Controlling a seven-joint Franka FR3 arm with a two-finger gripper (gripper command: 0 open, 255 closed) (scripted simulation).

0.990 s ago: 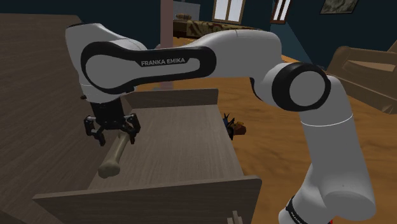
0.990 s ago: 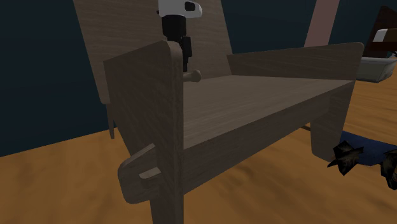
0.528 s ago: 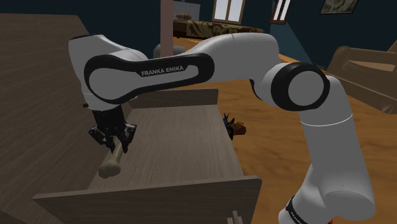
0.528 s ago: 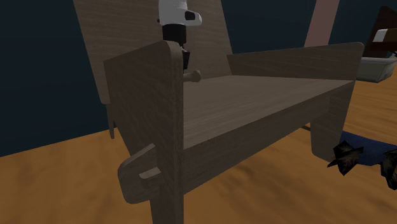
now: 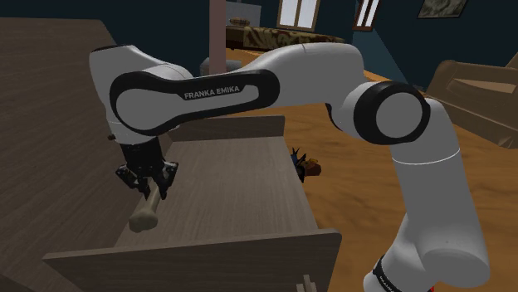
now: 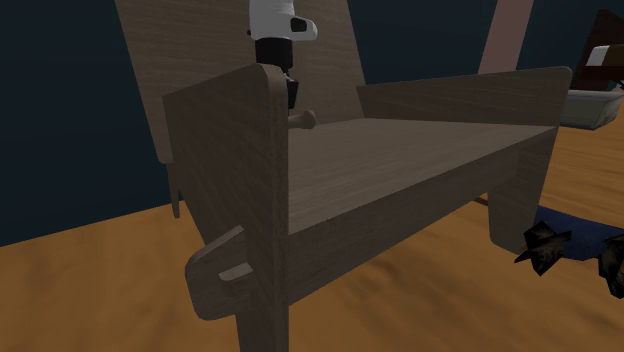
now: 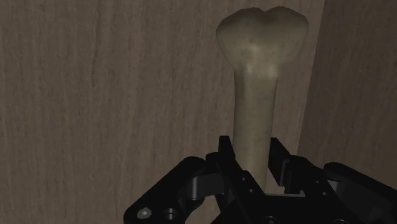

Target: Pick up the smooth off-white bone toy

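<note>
An off-white bone toy (image 5: 146, 214) lies on the seat of a wooden chair (image 5: 241, 182), close to the backrest. My black gripper (image 5: 149, 187) is down on the bone's shaft, shut on it. In the wrist view the two fingers clasp the shaft (image 7: 254, 143) from either side, and the knobbed end (image 7: 262, 35) sticks out beyond them. In the second exterior view one knob of the bone (image 6: 304, 119) peeks out past the chair's near armrest (image 6: 235, 180), just below the gripper (image 6: 285, 95).
The chair's backrest (image 5: 50, 124) rises beside the gripper and armrests (image 5: 224, 128) border the seat on both sides. Small dark objects (image 5: 305, 164) lie on the orange wooden floor past the chair. Furniture and windows stand in the background.
The gripper has come down onto the bone and gone from open to shut on its shaft. Since half a second ago nothing has moved.
</note>
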